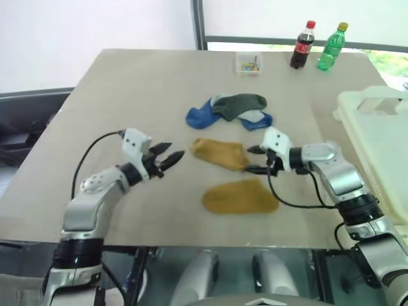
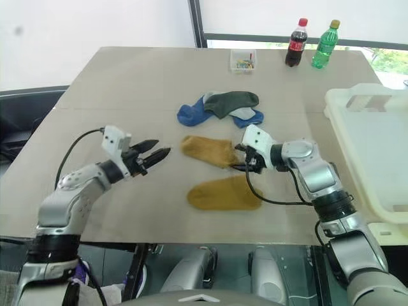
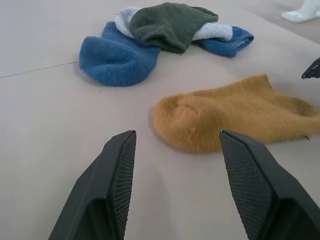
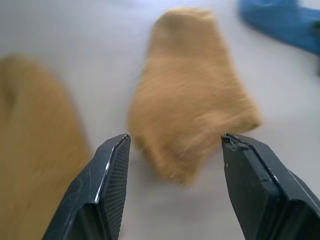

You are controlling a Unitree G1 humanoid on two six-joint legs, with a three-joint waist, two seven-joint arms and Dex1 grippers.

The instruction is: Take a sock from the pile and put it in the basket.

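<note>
Both pairs of fingers are standing apart and holding nothing. I'm seeing my right gripper (image 1: 254,160) hovering at one end of a mustard sock (image 1: 220,153), jaws spread to either side of it without touching. My left gripper (image 1: 169,155) is pointing at the same sock's other end, close but apart. A second mustard sock (image 1: 241,197) is lying flat nearer to me. Beyond them the pile (image 1: 231,111) of blue, dark green and pale socks is sitting mid-table. The basket (image 1: 376,137) is standing at the table's right edge, well apart from the socks
</note>
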